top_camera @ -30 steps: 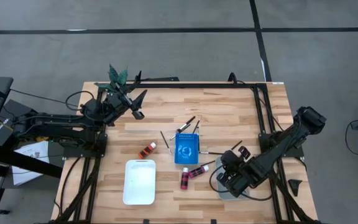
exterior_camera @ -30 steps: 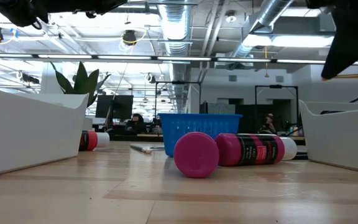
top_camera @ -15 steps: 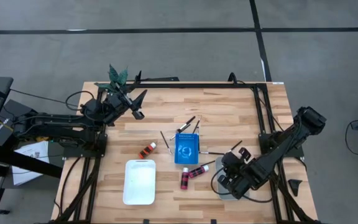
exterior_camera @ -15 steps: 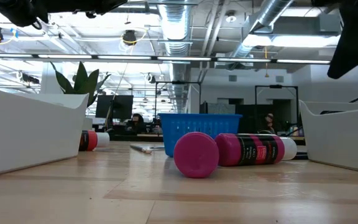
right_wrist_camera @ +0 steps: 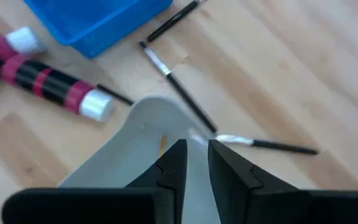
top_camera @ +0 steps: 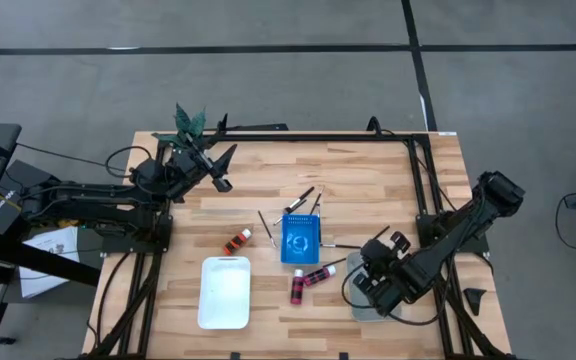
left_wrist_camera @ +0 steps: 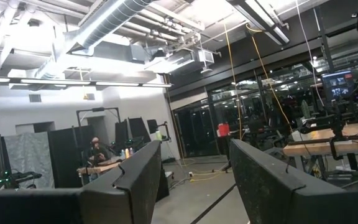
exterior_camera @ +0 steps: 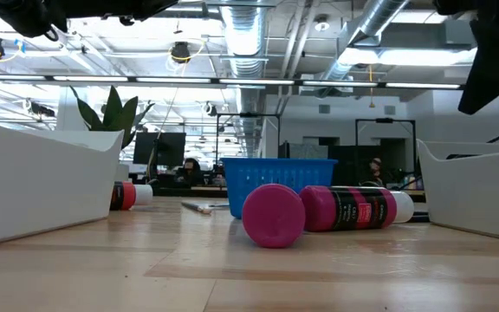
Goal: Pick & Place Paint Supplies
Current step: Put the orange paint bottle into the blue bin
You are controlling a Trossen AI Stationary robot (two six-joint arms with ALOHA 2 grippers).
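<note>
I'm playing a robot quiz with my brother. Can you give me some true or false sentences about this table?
1. The blue square rack sits near the middle of the wooden table. True.
2. The white tray is full of paint bottles. False: nothing shows in it.
3. Two paint bottles lie side by side just in front of the rack. True.
4. The right gripper is squeezing a bottle. False: its fingers stand slightly apart with nothing between them, above the grey tray.
5. The left gripper hovers over the white tray. False: it waits at the table's far left corner, fingers apart, holding nothing.
6. One paint bottle lies alone left of the rack. True.
</note>
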